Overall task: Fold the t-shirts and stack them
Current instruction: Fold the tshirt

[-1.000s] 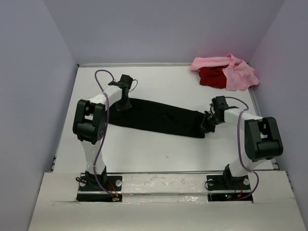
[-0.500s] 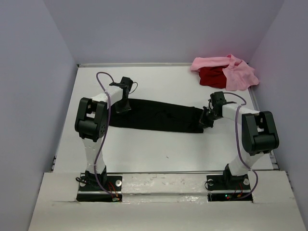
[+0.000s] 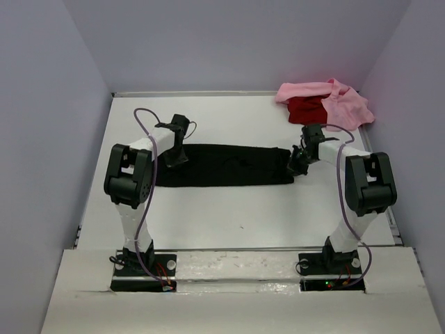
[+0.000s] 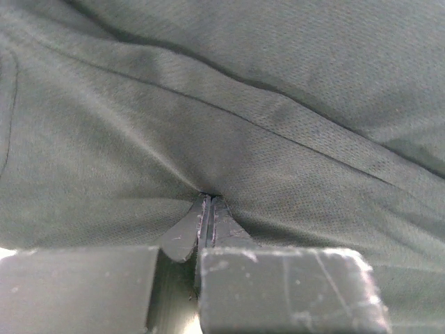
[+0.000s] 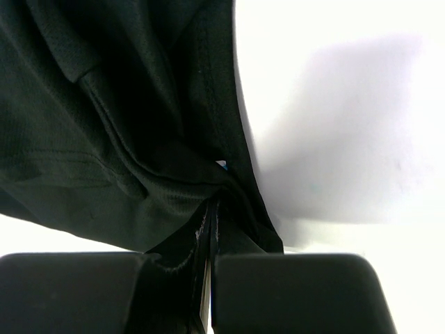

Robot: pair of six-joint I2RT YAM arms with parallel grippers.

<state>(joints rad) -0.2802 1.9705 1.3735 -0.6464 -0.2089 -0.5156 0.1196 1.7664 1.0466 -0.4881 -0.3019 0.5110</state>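
Black t-shirt (image 3: 222, 165) lies as a long narrow strip across mid desk (image 3: 243, 216), stretched L to R btwn the two arms. Left tool (image 4: 208, 200) is clamped on cloth at its L end. Right tool (image 5: 213, 207) pinches a bunched fold at the R end. Pink t-shirt (image 3: 348, 108) & red t-shirt (image 3: 304, 111) are heaped together in far R corner, near the right tool.

table (image 3: 229, 216): white, matte | walls (image 3: 229, 42): pale lilac
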